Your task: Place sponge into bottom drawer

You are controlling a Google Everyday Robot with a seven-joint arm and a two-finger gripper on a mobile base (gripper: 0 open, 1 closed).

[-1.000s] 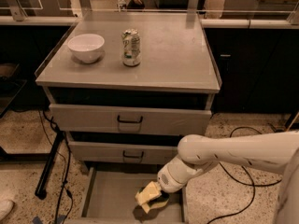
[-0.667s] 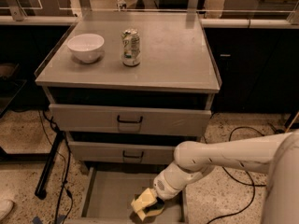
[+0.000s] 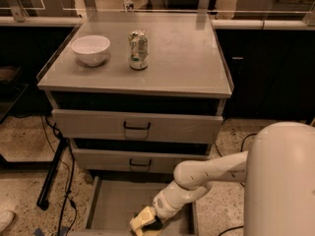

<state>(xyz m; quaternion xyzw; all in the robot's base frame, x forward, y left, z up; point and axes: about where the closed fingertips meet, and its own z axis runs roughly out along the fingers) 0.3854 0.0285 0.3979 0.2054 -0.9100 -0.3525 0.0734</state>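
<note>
Leftward and lower now, the gripper [image 3: 146, 221] hangs in the bottom drawer [image 3: 112, 205], fingers closed on the sponge [image 3: 141, 216], floor just beneath them; likely light, squashy, best gripped by its sides.

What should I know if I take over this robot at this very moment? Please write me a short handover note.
Pincer: low inside the bottom drawer, toward its front right. It is shut.
Sponge: at the pincer's tip, just over the drawer floor. It is still held.
Done: the drawer is pulled open and the sponge is inside it.
Left: confirm the sponge lies on the floor, release it, lift the arm out.
Untouched: bowl and can on the cabinet top.
</note>
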